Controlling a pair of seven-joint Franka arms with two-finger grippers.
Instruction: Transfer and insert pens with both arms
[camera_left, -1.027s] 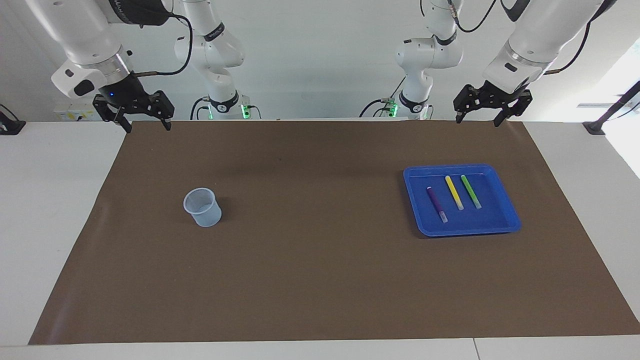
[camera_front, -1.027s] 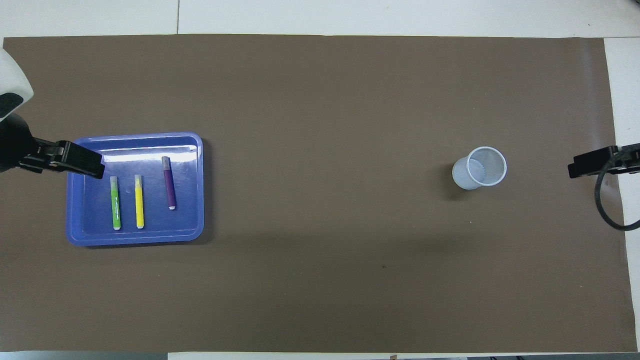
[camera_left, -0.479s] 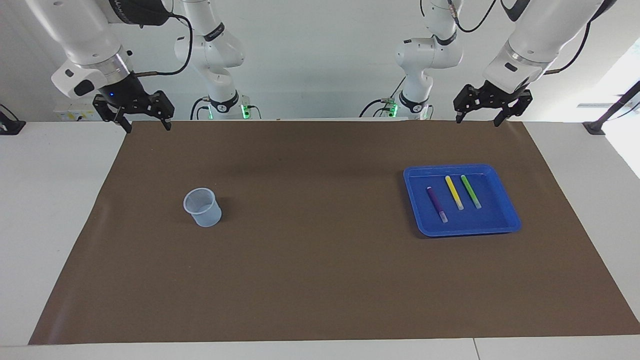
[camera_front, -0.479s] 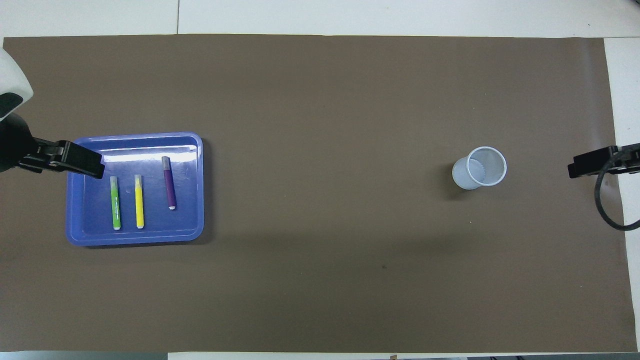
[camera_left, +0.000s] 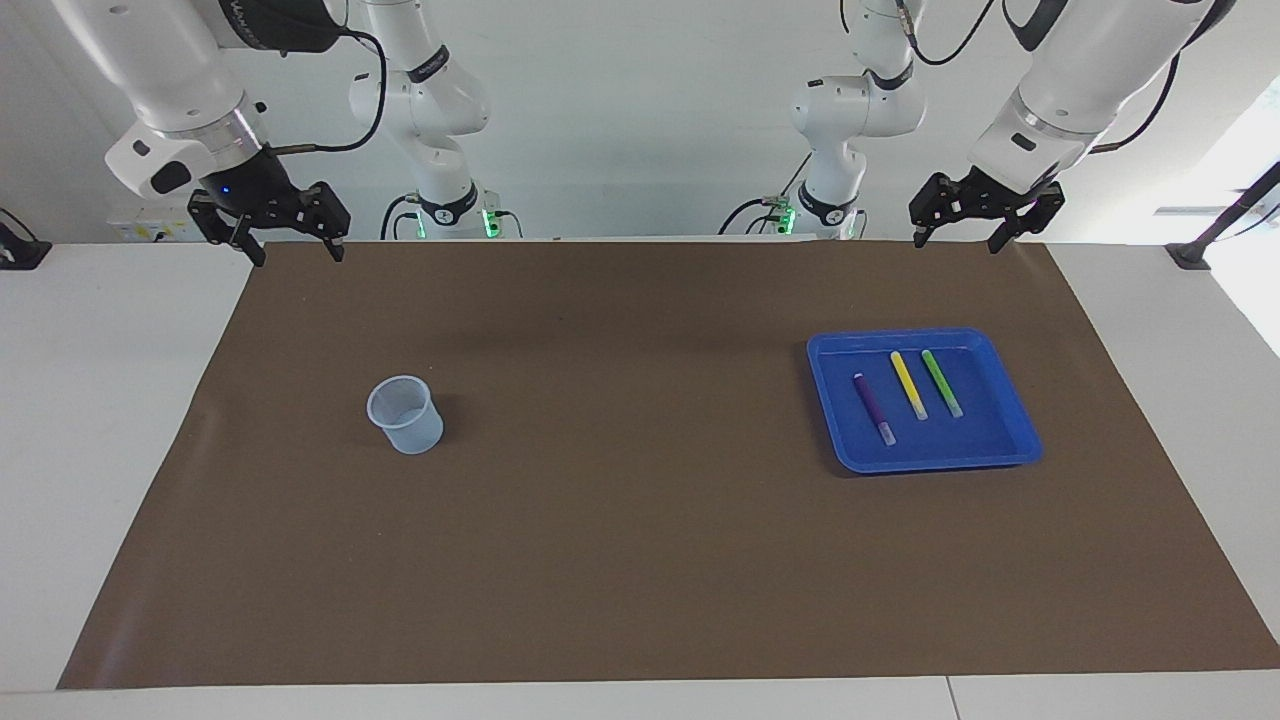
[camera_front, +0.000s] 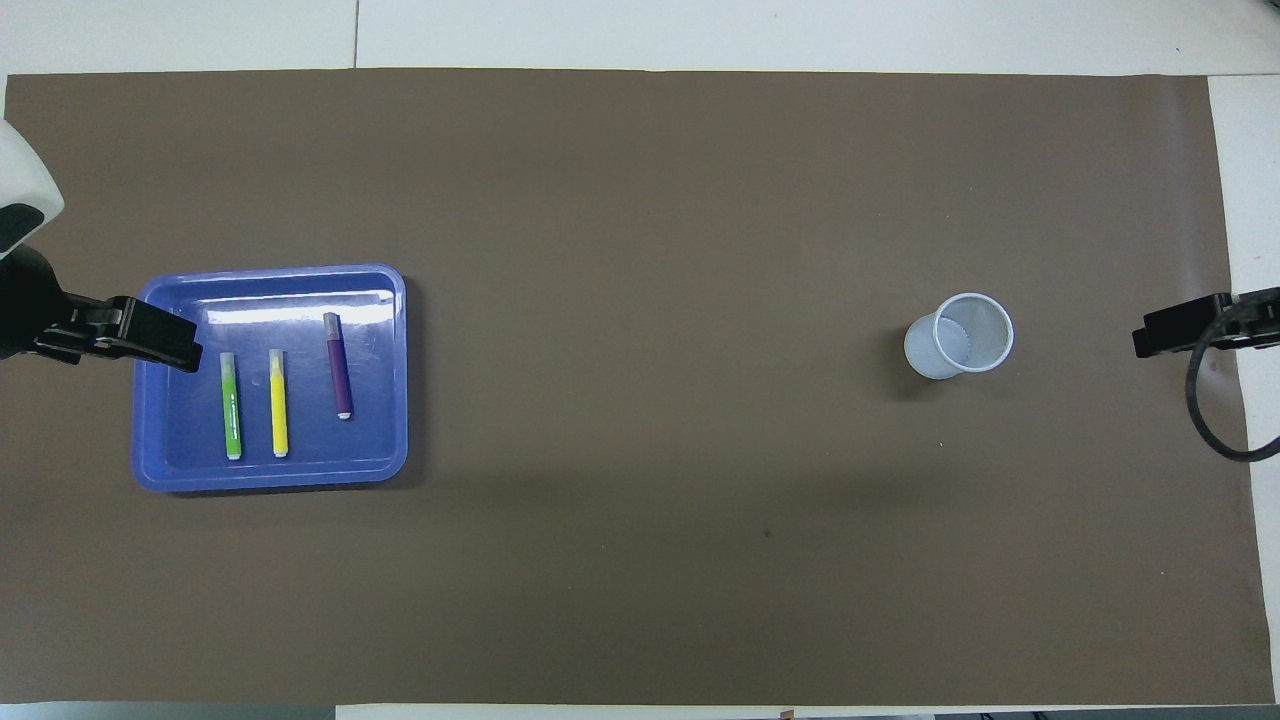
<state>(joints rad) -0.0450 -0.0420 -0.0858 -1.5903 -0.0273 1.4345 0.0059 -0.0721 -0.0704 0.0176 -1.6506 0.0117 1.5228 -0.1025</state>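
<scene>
The three pens (camera_left: 908, 392) lie side by side in the blue tray (camera_left: 1015, 430) at the left arm's end of the table, long axes running toward the robots, below the left end effector (camera_left: 985, 240), which hangs wide open and empty, while the right end effector (camera_left: 293, 252), likewise spread and empty, waits well apart.

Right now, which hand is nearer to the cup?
Right. The right hand hangs at the cup's end of the table; the left hand hangs near the tray, at the other end.

You have a white bench (camera_left: 120, 420) covered by a brown mat (camera_left: 640, 560). On the mat sit two things, well apart — a blue tray (camera_left: 1012, 415) toward the left arm's end, a clear cup (camera_left: 405, 415) toward the right arm's.
</scene>
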